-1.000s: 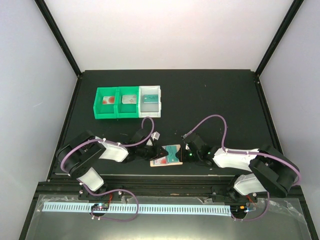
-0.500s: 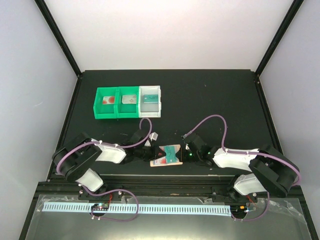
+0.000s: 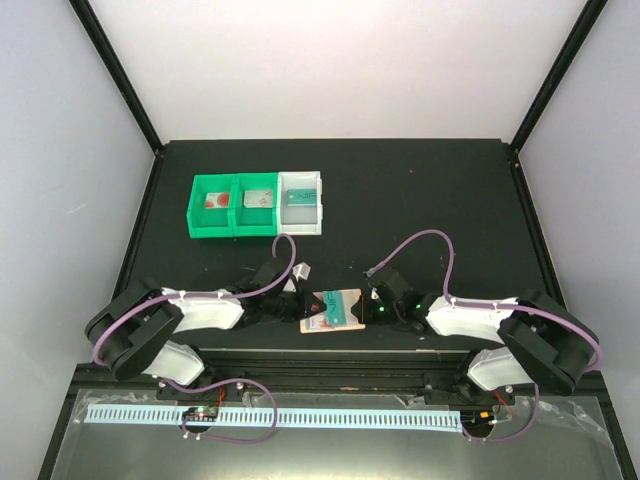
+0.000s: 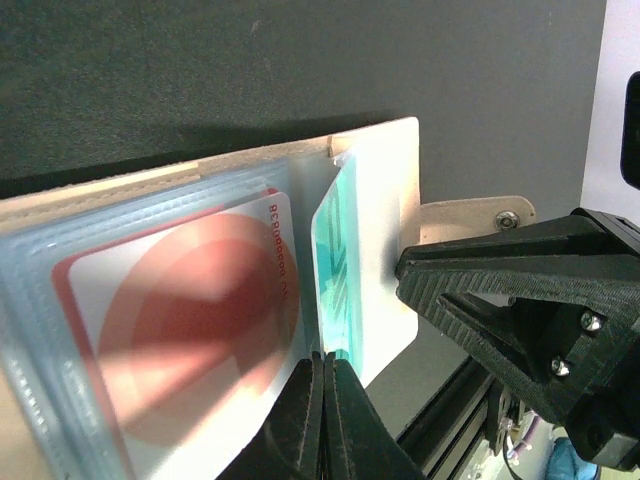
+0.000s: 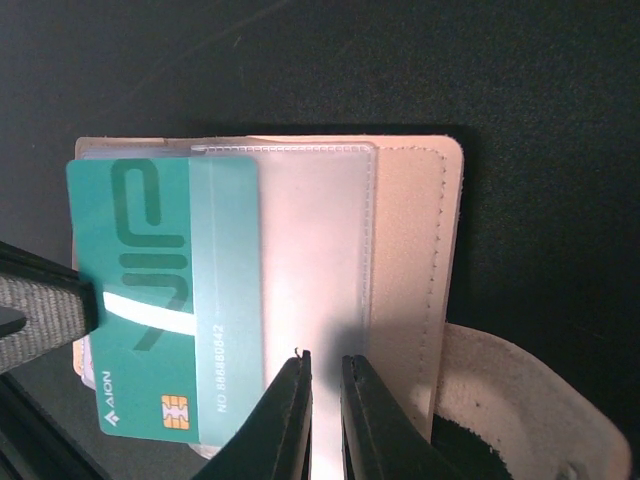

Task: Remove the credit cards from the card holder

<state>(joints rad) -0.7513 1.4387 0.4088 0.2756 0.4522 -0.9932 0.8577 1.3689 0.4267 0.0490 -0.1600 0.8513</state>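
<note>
Upper left on the tabletop point(image 3: 430, 200) stand the green bins point(image 3: 234, 207) and a white bin point(image 3: 321, 205), each with something flat inside. Low in the middle, the left jaws are clamped on the teal card point(image 5: 165, 300) — it juts halfway out of the open card holder point(image 3: 333, 310), whose other pocket holds a red-pink card point(image 4: 190, 320). The right jaws, nearly closed, rest on the holder's right-hand pocket.
</note>
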